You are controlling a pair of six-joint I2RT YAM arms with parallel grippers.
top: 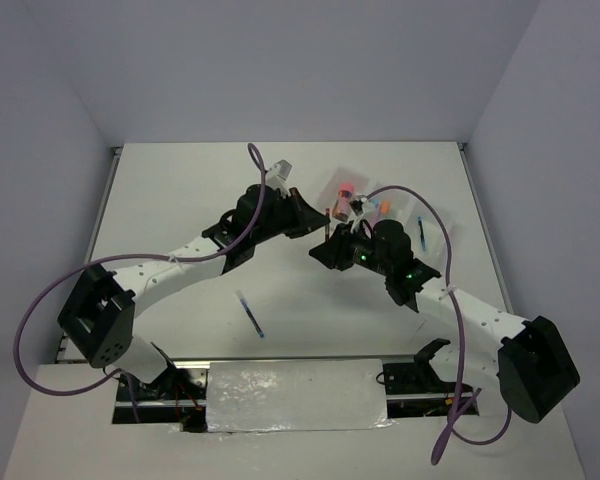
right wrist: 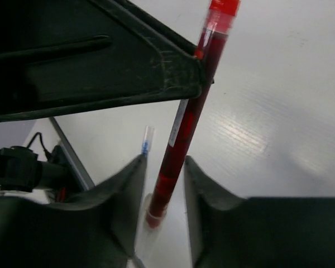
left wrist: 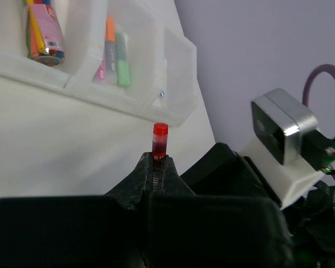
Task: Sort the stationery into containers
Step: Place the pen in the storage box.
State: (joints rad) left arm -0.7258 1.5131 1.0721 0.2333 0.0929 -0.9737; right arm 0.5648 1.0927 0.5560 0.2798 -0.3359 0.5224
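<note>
Pen, one red, in left pincer and right pincer

Built from white plastic arm links and matte black joint housings; hung with looped purple cables above the flat white table; tipped with the black wedge-fingered right gripper.
</note>
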